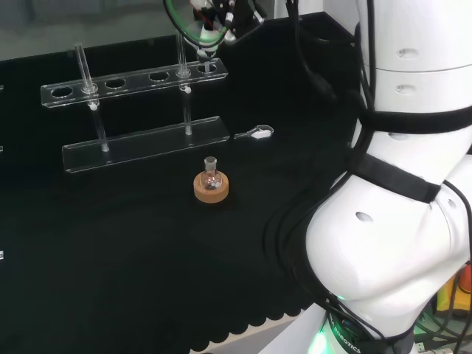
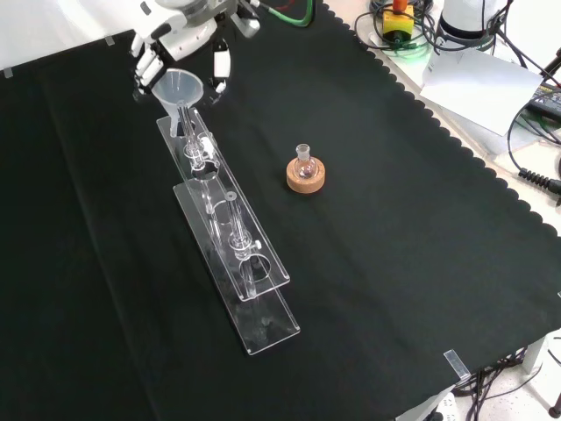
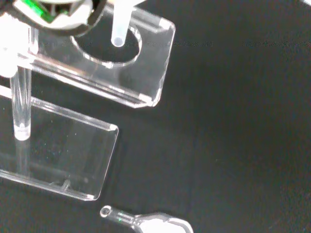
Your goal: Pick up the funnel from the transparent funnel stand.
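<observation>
Funnel (image 2: 178,89): upper left of the front view, cone gripped by the hand (image 2: 180,39), whose fingers curl around its rim. Wrist view shows the stem tip (image 3: 118,38) at the end hole's mouth, apparently just above the plate, so the lift seems nearly clear. Transparent funnel stand (image 2: 263,324): runs diagonally, holes keep stems upright. 1 small flask (image 2: 304,163) on cork ring (image 2: 306,179), centre, well apart.

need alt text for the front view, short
The robot's hand closes around a clear funnel above the far end of a long transparent funnel stand on black cloth. To the stand's right, a small glass flask sits upright in a cork ring.
</observation>
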Robot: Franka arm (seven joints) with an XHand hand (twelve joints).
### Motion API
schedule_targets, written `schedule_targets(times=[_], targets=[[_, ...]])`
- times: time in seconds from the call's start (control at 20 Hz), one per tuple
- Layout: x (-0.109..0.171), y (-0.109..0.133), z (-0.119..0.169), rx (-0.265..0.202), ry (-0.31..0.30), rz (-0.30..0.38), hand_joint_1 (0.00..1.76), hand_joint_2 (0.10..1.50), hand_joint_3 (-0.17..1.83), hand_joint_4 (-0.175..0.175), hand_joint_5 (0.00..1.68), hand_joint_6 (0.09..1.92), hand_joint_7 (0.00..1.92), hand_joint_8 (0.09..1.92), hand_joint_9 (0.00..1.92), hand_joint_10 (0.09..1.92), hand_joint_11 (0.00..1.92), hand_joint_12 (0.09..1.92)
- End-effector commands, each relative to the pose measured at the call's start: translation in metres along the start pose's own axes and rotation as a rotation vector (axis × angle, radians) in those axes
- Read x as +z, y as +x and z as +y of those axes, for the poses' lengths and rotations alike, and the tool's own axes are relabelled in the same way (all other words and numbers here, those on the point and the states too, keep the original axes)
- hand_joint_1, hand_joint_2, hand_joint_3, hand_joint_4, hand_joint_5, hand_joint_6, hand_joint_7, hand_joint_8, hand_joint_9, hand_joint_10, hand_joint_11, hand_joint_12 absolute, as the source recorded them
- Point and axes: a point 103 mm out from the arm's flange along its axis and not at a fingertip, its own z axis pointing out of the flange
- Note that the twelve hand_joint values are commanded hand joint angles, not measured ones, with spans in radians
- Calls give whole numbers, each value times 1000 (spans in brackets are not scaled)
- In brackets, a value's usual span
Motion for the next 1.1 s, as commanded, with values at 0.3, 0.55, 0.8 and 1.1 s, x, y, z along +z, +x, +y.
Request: schedule_targets(times=[0.3,0.55,0.8,1.1], targets=[[-39,-19,-56,49,-18,-10,993,714,685,10,829,641,914,563,1194,252,813,1101],[-45,-23,-90,74,-21,-5,995,716,687,10,835,650,919,565,1200,249,824,1098],[-40,-15,-122,84,-5,-7,996,718,689,12,842,657,932,568,1207,247,832,1093],[-26,11,-153,67,23,1,998,721,692,10,850,665,949,571,1220,246,846,1084]])
